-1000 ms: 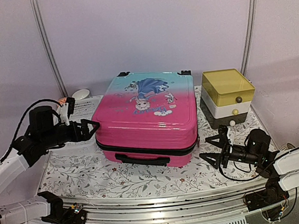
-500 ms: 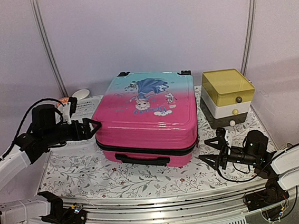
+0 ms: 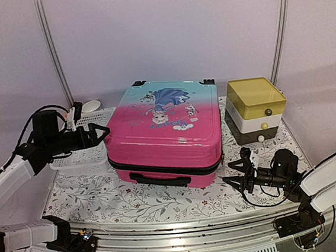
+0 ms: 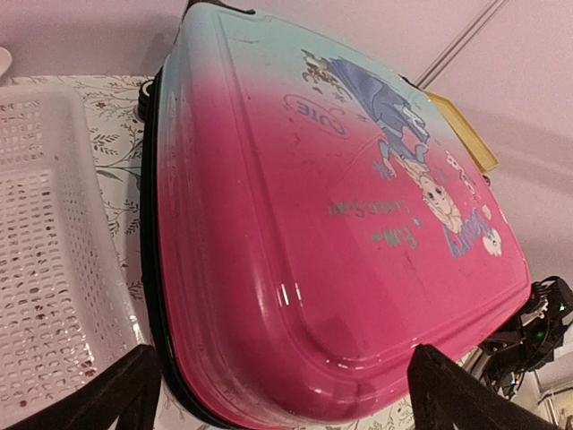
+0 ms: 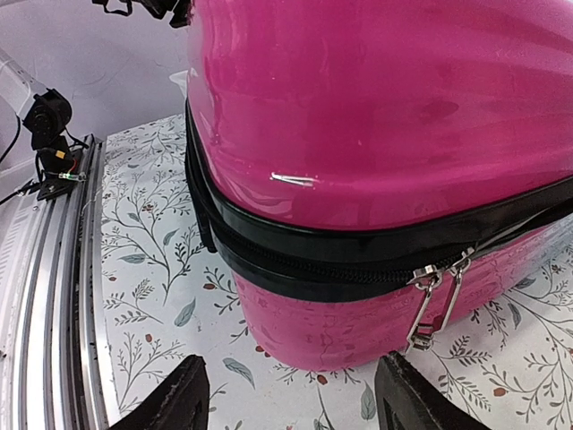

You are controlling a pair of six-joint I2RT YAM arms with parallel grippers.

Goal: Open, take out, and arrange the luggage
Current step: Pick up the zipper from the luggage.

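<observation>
glossy hard-shell luggage (image 3: 165, 132) flat, long axis near-to-far, handle (image 3: 160, 179) nearest (left gripper (image 3: 102, 135) wide open, right gripper (image 3: 232, 172) parted, both empty)

Your bench (image 3: 196, 223) wears a white cloth (image 5: 148, 269) printed with leafy sprigs and small red flowers. In the middle of it the luggage (image 3: 165, 132) lies flat, printed shell up, zipper band closed along the sides you can see, carry handle at the near edge and wheels at the far edge. Just beside its left flank sits a white perforated basket (image 3: 82, 161), with a small white bowl (image 3: 91, 105) behind that. Right of the luggage and apart from it stands a yellow-topped drawer box (image 3: 256, 111).
</observation>
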